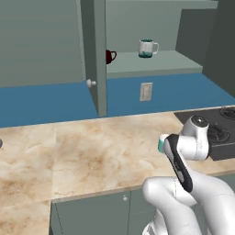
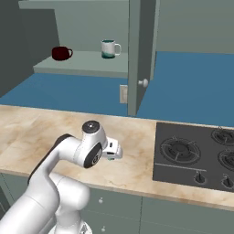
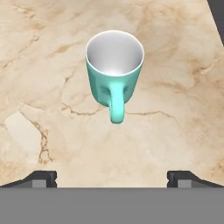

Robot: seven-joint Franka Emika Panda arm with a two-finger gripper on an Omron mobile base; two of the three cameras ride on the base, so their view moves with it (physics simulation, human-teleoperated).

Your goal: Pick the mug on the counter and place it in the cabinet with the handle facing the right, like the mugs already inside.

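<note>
On the counter, a beige marbled stone top, the mint-green mug stands upright with its white inside open to the hand view and its loop handle pointing toward the bottom of that picture, toward the gripper. Both dark fingertips show at the lower corners of the hand view, set wide apart with bare stone between them, so the claw is spread and holds nothing; the mug stands apart from both tips, beyond them. From the left base view only a sliver of the teal mug peeks out beside the arm's wrist, which hangs low over the counter just left of the black stove top. From the right base view the hand sits over the counter to the left of the stove, and the mug is hidden behind it. Above, the grey-green cabinet is open, its narrow door swung out edge-on with a small round white knob. On its pale shelf a white mug with a dark teal band stands with its handle to the right, and a dark red mug stands well to its left, handle also right. A white wall outlet sits on the blue backsplash below the shelf.
</note>
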